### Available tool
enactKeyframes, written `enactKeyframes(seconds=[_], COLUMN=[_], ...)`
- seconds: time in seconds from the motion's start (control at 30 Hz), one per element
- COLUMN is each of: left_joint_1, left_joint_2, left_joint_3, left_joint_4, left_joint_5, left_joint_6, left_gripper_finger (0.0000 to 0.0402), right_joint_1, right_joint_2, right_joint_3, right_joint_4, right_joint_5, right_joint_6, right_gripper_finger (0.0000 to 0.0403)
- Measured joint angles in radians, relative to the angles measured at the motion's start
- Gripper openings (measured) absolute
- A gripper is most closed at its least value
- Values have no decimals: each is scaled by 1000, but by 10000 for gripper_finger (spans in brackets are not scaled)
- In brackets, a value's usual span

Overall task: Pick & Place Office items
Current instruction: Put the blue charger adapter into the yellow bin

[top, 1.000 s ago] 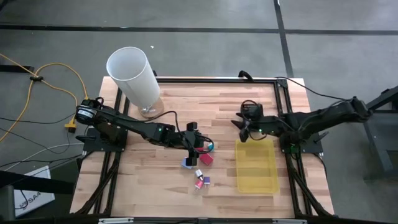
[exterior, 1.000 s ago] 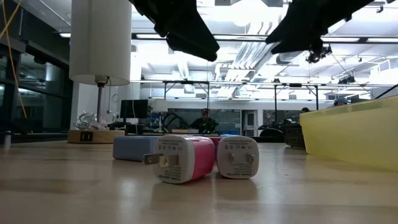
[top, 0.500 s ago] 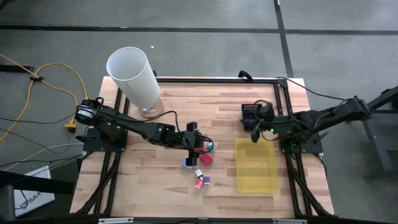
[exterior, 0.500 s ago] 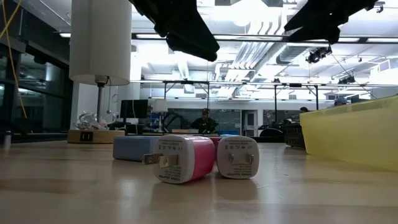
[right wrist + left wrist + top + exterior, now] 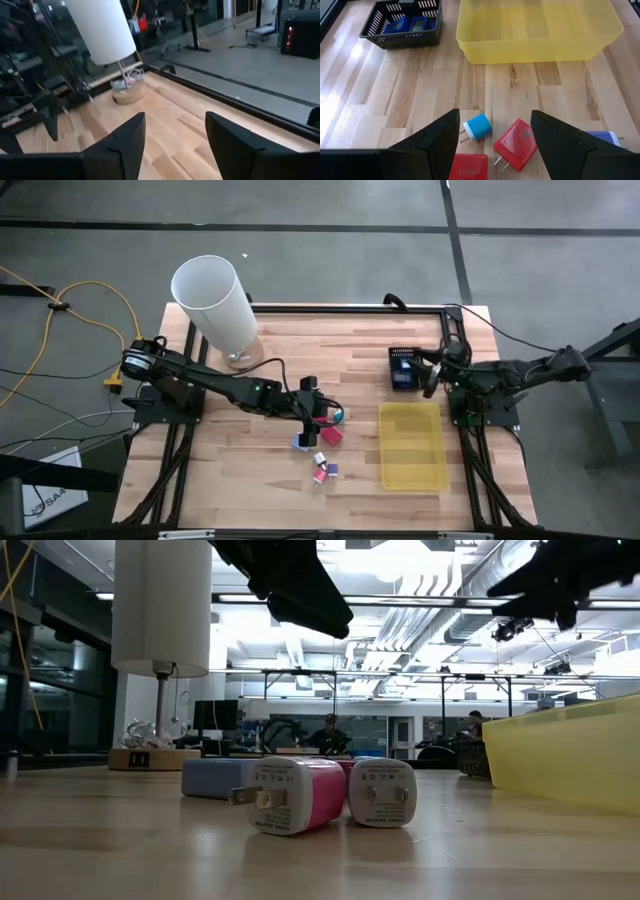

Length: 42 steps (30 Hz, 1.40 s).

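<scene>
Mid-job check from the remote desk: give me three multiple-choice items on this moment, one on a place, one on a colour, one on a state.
1. Where is the left gripper?
A. over the chargers
B. inside the yellow tray
C. beside the lamp

2. What colour is the round-bodied charger between the left fingers' view?
A. green
B. cyan
C. black

3. How does the yellow tray look?
A. empty
B. full of chargers
C. upside down

Answers: 1 A, it hangs above the cluster mid-table. 2 B, cyan body with a white face. 3 A, nothing shows inside it.

Wooden table [image 5: 300, 360]: plugs [image 5: 322, 450], tray [image 5: 411, 446], basket [image 5: 403, 367]
</scene>
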<state>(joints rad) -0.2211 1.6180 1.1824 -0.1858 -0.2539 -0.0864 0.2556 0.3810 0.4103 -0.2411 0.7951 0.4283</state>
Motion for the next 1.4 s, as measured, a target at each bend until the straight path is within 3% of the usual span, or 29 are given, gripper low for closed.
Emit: enactKeyframes(seconds=[0.13, 0.33, 0.67, 1.13, 1.4], left_joint_1=[0, 0, 0, 0, 0], left_joint_2=[0, 0, 0, 0, 0], left_joint_3=[0, 0, 0, 0, 0], left_joint_4=[0, 4, 8, 8, 7], left_joint_5=[0, 0, 0, 0, 0], left_joint_6=[0, 0, 0, -18, -19], left_gripper_finger=[238, 238, 238, 238, 238], right_joint_1=[-21, -71, -194, -265, -265], right_joint_2=[-105, -225, -253, -257, -306], right_joint_3=[-115, -223, -285, -372, -401], right_joint_4=[139, 284, 337, 300, 310], right_joint_5=[-41, -184, -381, -418, -505], right_joint_6=[-71, -145, -141, -42, -37], right_gripper_finger=[193, 193, 193, 193, 193])
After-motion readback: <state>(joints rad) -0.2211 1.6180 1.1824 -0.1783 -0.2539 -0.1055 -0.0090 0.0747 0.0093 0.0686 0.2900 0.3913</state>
